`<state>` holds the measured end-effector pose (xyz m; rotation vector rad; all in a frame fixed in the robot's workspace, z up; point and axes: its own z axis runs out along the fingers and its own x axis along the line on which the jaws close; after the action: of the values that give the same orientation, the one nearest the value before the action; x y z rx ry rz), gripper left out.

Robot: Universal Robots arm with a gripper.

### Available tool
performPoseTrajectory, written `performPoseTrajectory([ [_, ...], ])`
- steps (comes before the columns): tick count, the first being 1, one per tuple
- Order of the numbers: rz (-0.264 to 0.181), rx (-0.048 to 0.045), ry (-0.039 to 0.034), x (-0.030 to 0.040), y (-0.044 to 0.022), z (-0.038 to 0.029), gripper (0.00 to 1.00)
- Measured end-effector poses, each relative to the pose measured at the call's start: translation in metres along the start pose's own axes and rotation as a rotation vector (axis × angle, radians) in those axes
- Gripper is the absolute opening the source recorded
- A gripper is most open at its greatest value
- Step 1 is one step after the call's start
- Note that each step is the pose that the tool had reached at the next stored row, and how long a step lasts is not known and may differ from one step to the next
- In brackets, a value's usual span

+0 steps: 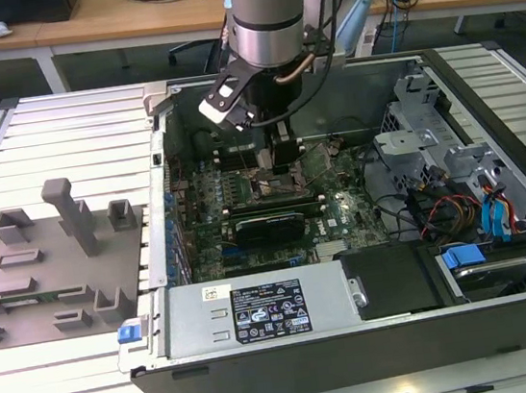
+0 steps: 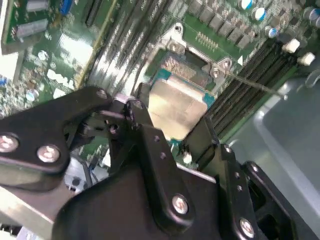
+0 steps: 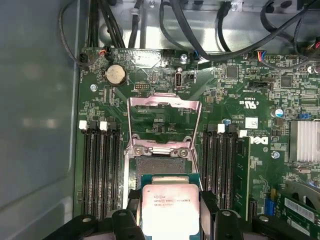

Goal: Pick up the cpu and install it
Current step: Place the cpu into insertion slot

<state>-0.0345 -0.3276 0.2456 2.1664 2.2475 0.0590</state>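
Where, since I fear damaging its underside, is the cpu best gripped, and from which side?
By two opposite thin edges, coming down from above: the cpu is flat, lies level with its metal top up, and the claw pinches it that way in the first wrist view.

Open computer case (image 1: 362, 358) on slatted table (image 1: 61, 136), grey fixture block (image 1: 59, 267) beside it

I count one robot arm (image 1: 263, 12), one opened computer case (image 1: 362, 358), one cpu (image 3: 169, 207), one hinged socket frame (image 3: 164, 105), one coin battery (image 3: 115, 75), two banks of memory slots (image 3: 100, 170), one black expansion card (image 1: 267, 227) and one grey fixture plate (image 1: 58, 262) on the bench (image 1: 61, 136).
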Motion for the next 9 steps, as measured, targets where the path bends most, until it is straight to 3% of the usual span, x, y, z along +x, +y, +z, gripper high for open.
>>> performPoseTrajectory([
  [9,0.000,0.0000,0.0000,-0.0001,-0.0002,0.0061,0.55],
])
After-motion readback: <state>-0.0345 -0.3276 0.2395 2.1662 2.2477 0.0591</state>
